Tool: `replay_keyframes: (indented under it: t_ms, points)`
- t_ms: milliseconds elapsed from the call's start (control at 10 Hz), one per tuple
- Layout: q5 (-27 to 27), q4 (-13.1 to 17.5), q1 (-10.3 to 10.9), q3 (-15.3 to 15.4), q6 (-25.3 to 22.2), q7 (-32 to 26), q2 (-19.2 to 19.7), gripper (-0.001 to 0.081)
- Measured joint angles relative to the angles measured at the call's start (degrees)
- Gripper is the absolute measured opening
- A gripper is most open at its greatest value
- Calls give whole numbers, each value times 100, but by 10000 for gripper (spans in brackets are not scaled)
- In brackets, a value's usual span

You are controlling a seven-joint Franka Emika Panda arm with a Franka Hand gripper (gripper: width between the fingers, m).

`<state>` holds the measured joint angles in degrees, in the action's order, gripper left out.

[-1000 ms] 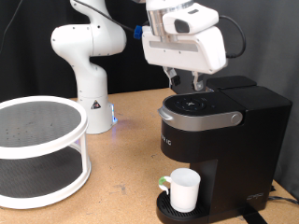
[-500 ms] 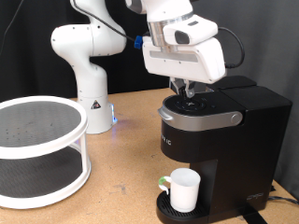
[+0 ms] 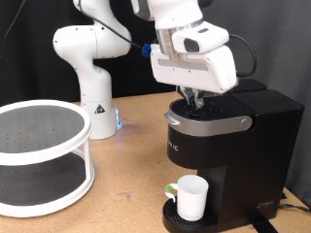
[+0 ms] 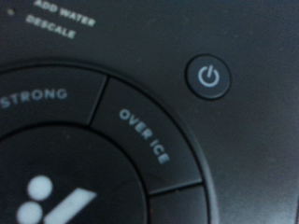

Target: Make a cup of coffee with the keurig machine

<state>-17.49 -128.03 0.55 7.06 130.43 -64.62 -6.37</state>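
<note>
The robot's two-finger gripper [image 3: 197,100], grey fingers below a bulky white hand, hangs straight down over the top panel of the keurig machine [image 3: 233,155], a boxy black coffee maker with a silver-rimmed head; the fingertips sit at or just above the round control area on that head, and whether they actually touch it cannot be told from the exterior view. The fingers appear close together, as two grey metal fingers under the hand, and the wrist view shows none of them. The wrist view is filled by the machine's black control panel seen very close: a round power button [image 4: 206,76] with a pale ring, curved segments lettered "STRONG" [image 4: 39,95] and "OVER ICE" [image 4: 145,135], and small print reading "ADD WATER" and "DESCALE". Low at the front of the machine, on its round drip tray under the head, stands the small white cylindrical cup [image 3: 190,197] with a green patch on its handle, upright with its long axis vertical and its open mouth facing up. To the exterior view's left of the machine sits a white two-tier round rack [image 3: 41,155] on the wooden table [image 3: 126,189].
</note>
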Motion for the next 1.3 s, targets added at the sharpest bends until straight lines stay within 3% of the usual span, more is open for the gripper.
replay_keyframes:
  t_ms: [700, 1000, 1300]
  points:
    - [-82, -1, 1, 57, -19, 0, 89, 0]
    - [-88, 129, -11, 46, -482, 68, 137, 0]
    - [-88, 483, -67, 23, -1005, 336, 381, 0]
